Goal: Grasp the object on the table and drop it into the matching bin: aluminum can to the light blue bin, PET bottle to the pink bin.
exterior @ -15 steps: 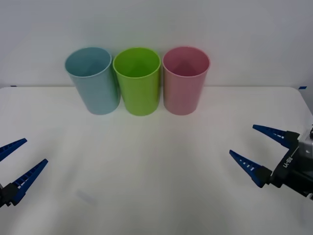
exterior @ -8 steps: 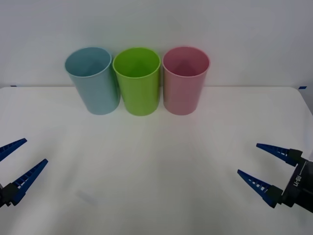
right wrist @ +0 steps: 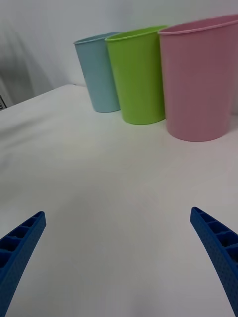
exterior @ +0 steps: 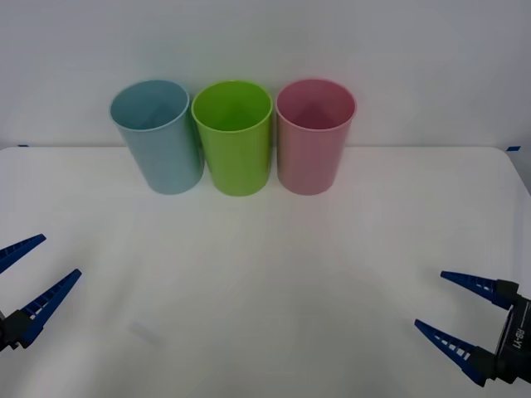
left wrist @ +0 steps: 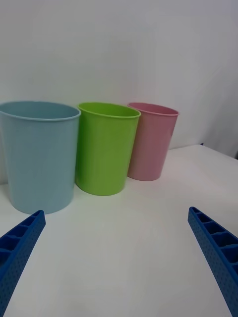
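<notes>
Both end effectors sit wide and empty at the surface (exterior: 265, 274)'s near corners, the right end effector (exterior: 469, 327) having just moved lower and further toward its corner.

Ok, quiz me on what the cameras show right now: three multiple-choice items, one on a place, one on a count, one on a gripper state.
1. Which bin stands between the other two?
A. the pink bin
B. the lime green bin
C. the light blue bin

2. How many bins stand on the table?
A. two
B. three
C. four

3. How is the right gripper?
A. open, holding nothing
B. shut on a bottle
C. shut on a bin's rim

Answers:
1 B: the lime green bin has the light blue bin on the robot's left of it and the pink bin on its right.
2 B: three stand in a row at the far side of the table.
3 A: the right gripper, low at the table's near right, has its fingers apart over bare tabletop; the left gripper waits at the near left, open too.
</notes>
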You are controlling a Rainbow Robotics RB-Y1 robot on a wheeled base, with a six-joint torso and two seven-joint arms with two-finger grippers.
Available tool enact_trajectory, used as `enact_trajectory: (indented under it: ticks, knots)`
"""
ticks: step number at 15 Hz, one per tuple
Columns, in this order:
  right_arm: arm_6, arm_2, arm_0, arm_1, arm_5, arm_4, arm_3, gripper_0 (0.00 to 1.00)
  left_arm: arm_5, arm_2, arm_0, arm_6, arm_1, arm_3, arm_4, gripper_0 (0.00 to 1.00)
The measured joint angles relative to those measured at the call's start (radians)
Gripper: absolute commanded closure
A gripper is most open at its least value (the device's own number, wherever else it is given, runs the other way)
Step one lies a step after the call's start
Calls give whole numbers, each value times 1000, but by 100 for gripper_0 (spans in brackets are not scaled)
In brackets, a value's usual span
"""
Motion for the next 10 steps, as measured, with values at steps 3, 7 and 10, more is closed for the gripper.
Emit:
enact_trajectory:
  ticks: [3,7,10]
  knots:
    - [25,-16,0,1,-53,-1,59,0,0,0,0,0,0,0,0,0]
    - [50,-23,-1,5,-98,-1,104,0,0,0,0,0,0,0,0,0]
    - [54,-23,-1,9,-101,0,104,0,0,0,0,0,0,0,0,0]
